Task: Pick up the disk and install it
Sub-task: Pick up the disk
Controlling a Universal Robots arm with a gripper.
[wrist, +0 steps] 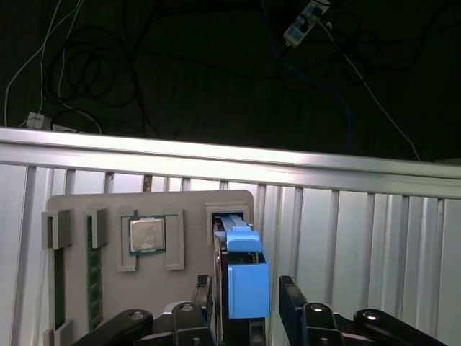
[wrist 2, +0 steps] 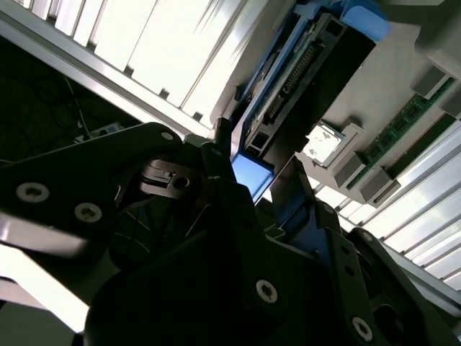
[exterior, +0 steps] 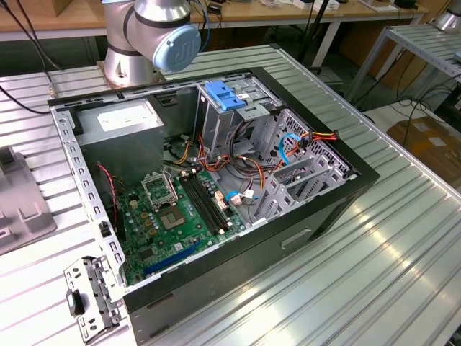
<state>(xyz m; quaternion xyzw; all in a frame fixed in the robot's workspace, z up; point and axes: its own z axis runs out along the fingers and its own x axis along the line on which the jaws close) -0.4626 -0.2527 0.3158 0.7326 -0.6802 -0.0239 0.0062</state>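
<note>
Black gripper [wrist: 246, 282] fingers stand parted astride the disk [wrist: 243, 249], not yet clamped; the disk sits on edge in a slot of the grey holder [wrist: 191, 231]; pick-up looks to be in hand; closing calls for even pressure on both faces.

Silver-grey arm [exterior: 155, 13], black gripper [wrist: 248, 299].
Rounded brushed-silver joint shell closed by a round pale blue cap [exterior: 178, 45] with a small light marking at its centre; below the cap and toward the exterior view's left of it, a wider grey cylindrical base [exterior: 122, 66]. Matt black across the gripper: broad, flat links with rounded edges, overlapping like plates and pinned with bright silver screws [wrist 2: 266, 290] with recessed heads, in the second wrist view. Two blunt black fingers [wrist: 292, 299] in the first wrist view, each rising from a rounded knuckle with its own screw.
</note>
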